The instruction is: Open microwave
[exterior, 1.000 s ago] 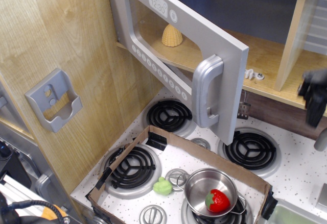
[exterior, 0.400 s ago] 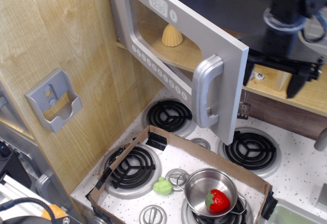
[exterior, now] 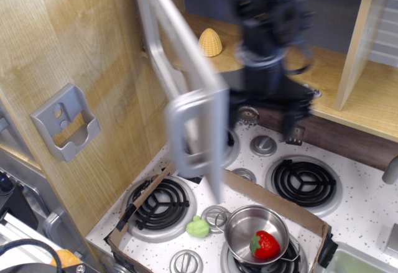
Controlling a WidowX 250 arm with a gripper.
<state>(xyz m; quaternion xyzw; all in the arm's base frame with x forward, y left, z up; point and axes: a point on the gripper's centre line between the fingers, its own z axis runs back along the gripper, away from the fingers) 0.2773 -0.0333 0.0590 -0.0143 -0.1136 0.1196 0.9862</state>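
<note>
The grey microwave door (exterior: pixel 186 68) stands swung far open toward me, edge-on and motion-blurred, with its silver bar handle (exterior: pixel 186 130) at the near edge. The microwave's wooden inside floor (exterior: pixel 224 58) is exposed, and a yellow cone-shaped toy (exterior: pixel 210 41) sits on it. My black gripper (exterior: pixel 261 120) hangs just behind the door's inner side, over the back of the stove, also blurred. Its fingers look spread apart and hold nothing. One finger (exterior: pixel 290 127) shows clearly; the other is partly behind the door.
A small grey holder (exterior: pixel 65 120) is fixed to the wooden wall at left. On the stove, a cardboard tray (exterior: pixel 273 201) holds a steel pot (exterior: pixel 249 223) with a red strawberry (exterior: pixel 264 244), beside a green toy (exterior: pixel 198 227). A wooden shelf (exterior: pixel 354 99) runs at right.
The arm has come in from the right to behind the door. The door has swung from half open to wide open, toward the left wall.
</note>
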